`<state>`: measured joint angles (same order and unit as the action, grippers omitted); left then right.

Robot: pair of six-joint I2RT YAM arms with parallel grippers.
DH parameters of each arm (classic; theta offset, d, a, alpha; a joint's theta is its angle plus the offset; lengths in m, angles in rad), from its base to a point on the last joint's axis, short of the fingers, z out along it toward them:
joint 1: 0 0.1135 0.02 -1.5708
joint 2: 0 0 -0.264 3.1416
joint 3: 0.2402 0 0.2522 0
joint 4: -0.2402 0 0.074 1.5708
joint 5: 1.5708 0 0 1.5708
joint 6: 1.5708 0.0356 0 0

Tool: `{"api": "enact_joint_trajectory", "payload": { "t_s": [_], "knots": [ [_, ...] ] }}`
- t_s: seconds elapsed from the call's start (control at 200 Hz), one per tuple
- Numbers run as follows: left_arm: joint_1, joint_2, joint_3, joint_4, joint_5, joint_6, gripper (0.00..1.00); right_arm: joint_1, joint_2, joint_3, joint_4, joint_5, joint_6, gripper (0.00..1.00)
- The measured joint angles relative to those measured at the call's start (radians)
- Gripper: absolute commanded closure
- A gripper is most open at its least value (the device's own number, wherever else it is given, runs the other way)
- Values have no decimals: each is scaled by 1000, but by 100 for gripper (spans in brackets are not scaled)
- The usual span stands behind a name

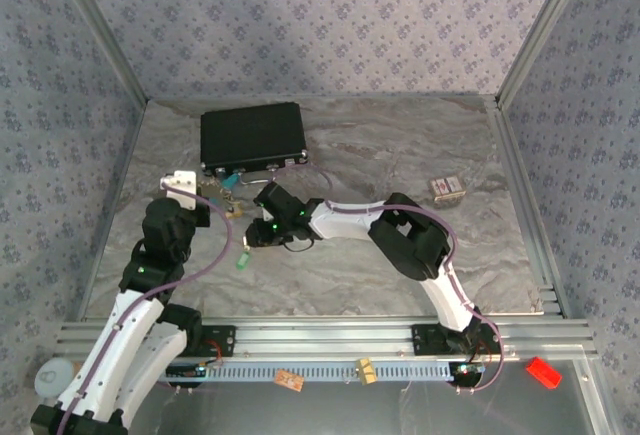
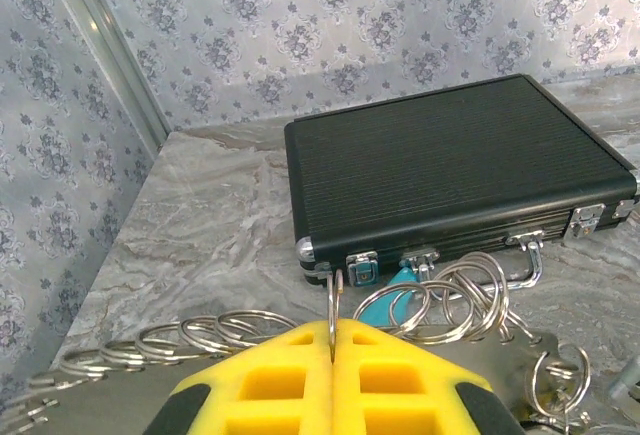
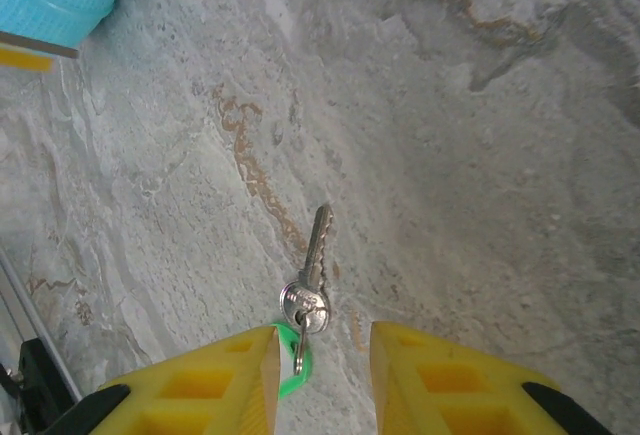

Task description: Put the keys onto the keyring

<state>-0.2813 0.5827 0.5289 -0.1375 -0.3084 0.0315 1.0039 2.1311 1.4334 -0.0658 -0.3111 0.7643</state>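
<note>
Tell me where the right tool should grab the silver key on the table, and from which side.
Probably the round head by the green tag, from straight above: the key lies flat, blade pointing away, just ahead of the open right tool.

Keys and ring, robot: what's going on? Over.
Left gripper shut on keyring, ring upright. Right gripper open over a key with green tag, on the table. Case close behind, more rings bunched alongside.
</note>
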Motion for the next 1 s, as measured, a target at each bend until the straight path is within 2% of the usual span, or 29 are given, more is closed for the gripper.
{"api": "enact_joint_trajectory", "payload": {
  "t_s": [0.999],
  "knots": [
    [0, -7, 0, -2, 1, -8, 100, 13, 97, 182, -236, -64, 3, 75]
  ]
}}
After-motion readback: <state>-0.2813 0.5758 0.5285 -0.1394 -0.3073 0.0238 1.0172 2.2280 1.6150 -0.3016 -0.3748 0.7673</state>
